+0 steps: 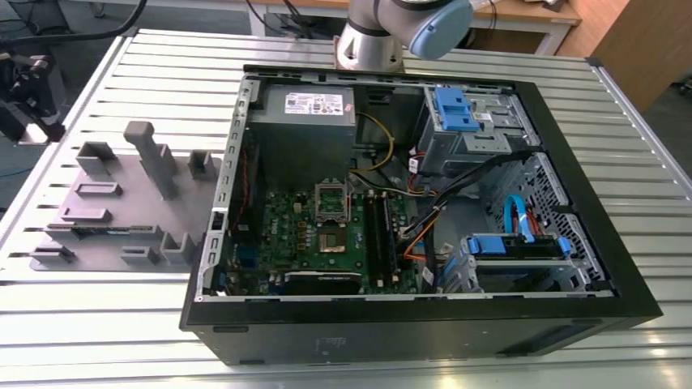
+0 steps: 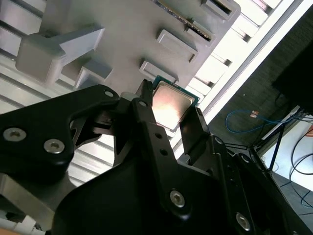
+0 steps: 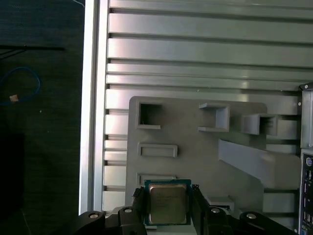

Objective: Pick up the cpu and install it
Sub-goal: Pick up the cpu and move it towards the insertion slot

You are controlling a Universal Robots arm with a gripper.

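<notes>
Now the gripper [image 3: 167, 195] is clamped on the cpu [image 3: 167, 203], held above the grey fixture plate [image 3: 195, 161], which lies at the exterior view's left beside the open computer case [image 1: 433, 336].

Robot at work: the Universal Robots arm [image 1: 373, 40] shows at the top centre of the exterior view, a silver-grey link capped by a pale blue joint cover [image 1: 438, 28] at the frame's upper edge. In both wrist views the black gripper [image 3: 167, 204] [image 2: 171, 105] is closed around the cpu [image 3: 167, 198] [image 2: 168, 98], one finger [image 3: 139, 203] pressed to each of two opposite edges, the chip's shiny metal top facing the cameras. Black linkage bars [image 2: 156, 147], dotted with silver screw heads, spread back from the fingers towards the wrist in the second wrist view
</notes>
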